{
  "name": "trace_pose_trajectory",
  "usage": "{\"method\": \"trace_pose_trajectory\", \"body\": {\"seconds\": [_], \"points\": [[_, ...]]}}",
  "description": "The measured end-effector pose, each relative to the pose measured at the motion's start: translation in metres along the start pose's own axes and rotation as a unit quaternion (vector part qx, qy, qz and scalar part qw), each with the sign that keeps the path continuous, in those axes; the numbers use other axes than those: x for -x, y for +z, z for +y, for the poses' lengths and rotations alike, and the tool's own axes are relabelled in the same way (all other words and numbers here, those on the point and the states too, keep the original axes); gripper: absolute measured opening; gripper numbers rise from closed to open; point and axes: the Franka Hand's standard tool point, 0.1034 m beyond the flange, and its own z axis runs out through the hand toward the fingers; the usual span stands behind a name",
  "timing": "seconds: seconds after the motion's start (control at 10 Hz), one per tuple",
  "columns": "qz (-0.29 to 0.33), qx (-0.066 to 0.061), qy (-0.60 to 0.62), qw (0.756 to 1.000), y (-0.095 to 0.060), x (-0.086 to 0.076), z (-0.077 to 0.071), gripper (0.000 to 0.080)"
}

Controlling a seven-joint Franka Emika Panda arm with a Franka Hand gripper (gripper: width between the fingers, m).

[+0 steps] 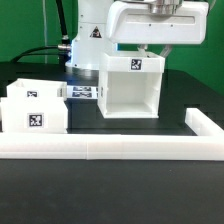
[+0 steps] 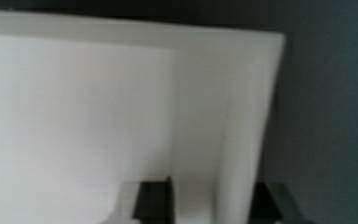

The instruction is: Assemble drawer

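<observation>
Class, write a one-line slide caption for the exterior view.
Panda gripper at the top of the open-faced box housing, two small trays alongside, long rail in front.

Box housing (image 1: pixel 130 90) stands on the tabletop (image 1: pixel 110 190) directly below the gripper (image 1: pixel 150 52), with one housing wall between its fingers (image 2: pixel 153 200). To the exterior view's left of the gripper sit the front tray (image 1: pixel 38 115) and, behind it, the rear tray (image 1: pixel 20 90). The marker board (image 1: pixel 82 92) lies between the trays and the housing. The rail (image 1: pixel 110 150) runs across in front of the gripper.
</observation>
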Motion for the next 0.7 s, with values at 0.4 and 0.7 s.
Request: {"method": "trace_pose_trajectory", "body": {"seconds": [0.4,0.7], "points": [[0.0,0.0,0.0,1.0,0.0,-0.0001,0.0,0.0037],[-0.001,0.0,0.003,1.0,0.0001,-0.0025,0.0023,0.0037]]}}
